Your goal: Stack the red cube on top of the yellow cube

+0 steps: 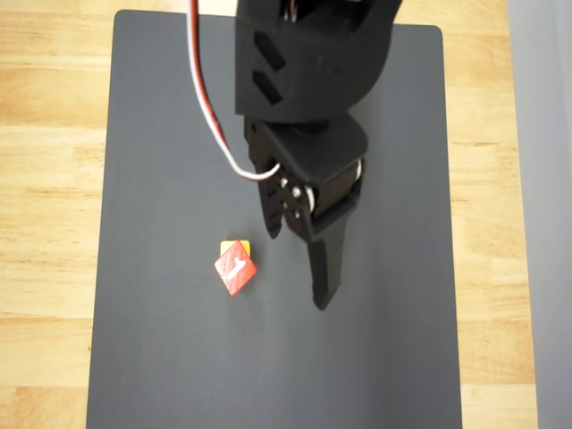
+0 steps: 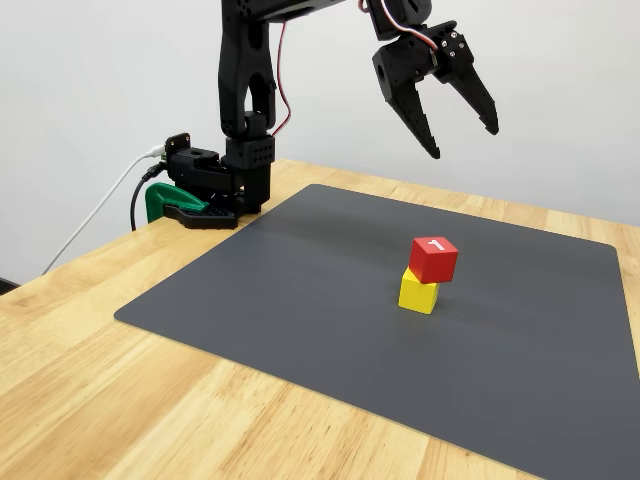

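Gripper (image 2: 462, 137) hangs empty, jaws wide, at 1 o'clock above red cube (image 2: 434, 259), which rests on yellow cube (image 2: 418, 292).

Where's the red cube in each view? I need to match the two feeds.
Overhead view: red cube sits left of centre on the dark mat, covering most of the yellow cube.
Fixed view: red cube right of centre, stacked on the yellow cube.
Shared landmark: the mat.

Wooden table (image 2: 120, 400); dark mat (image 2: 300, 300) on it; yellow cube (image 2: 418, 292) on mat.
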`<action>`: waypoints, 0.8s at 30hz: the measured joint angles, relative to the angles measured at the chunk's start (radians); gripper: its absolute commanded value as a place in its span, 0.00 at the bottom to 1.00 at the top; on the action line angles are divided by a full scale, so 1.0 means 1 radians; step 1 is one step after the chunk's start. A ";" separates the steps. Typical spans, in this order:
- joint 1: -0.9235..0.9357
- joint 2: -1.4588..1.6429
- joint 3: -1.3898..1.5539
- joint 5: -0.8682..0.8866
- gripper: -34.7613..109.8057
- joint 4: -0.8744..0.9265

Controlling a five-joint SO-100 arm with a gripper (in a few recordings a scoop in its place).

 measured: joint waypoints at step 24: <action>-0.138 1.206 0.989 0.545 0.24 -0.087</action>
